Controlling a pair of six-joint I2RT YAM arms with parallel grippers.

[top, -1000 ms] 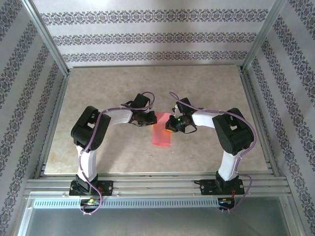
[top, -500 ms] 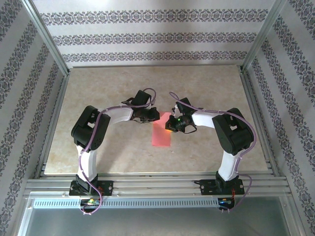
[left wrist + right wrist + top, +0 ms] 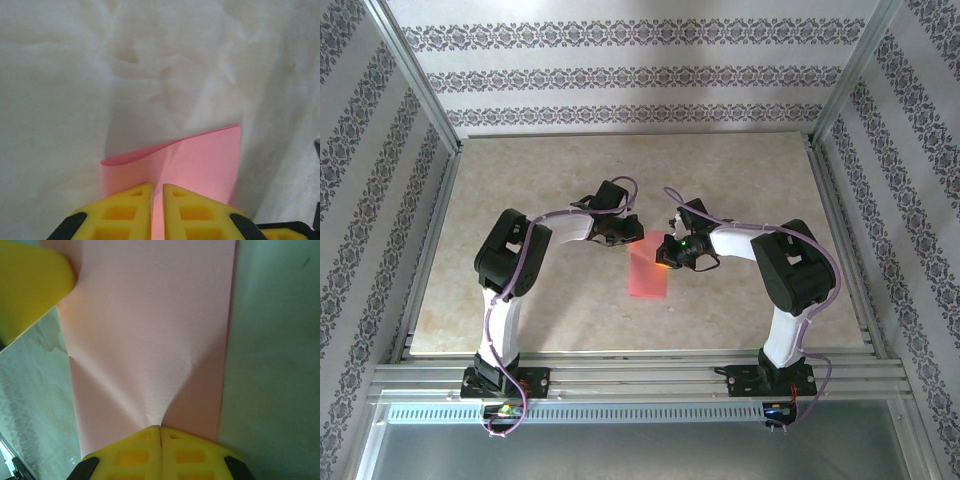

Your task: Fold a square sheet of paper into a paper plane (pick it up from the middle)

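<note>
2 grips on 1 thin pink-red paper sheet (image 3: 648,278), folded into a long strip on a pale marbled tabletop (image 3: 540,290). Pinched at the far left corner by the left gripper (image 3: 631,237), its yellow foam fingers (image 3: 131,200) almost together, with just a thin slit between them and paper running into that slit. Ahead of those fingertips, bowed upward, with a curved far edge and bare tabletop beyond. Clamped near the middle by the right gripper (image 3: 664,260), jaws pressed fully together on the paper. Wrinkled there, with 2 soft creases fanning away from the pinch. Stretched flat and taut ahead of the right fingertips, reaching as far as 1 yellow finger of the left gripper, ahead and to the left. Grippers near each other, the left one at the far end of the strip, the right one about halfway along it. Near end of the strip behind both tools, toward the arm bases, touched by neither.
</note>
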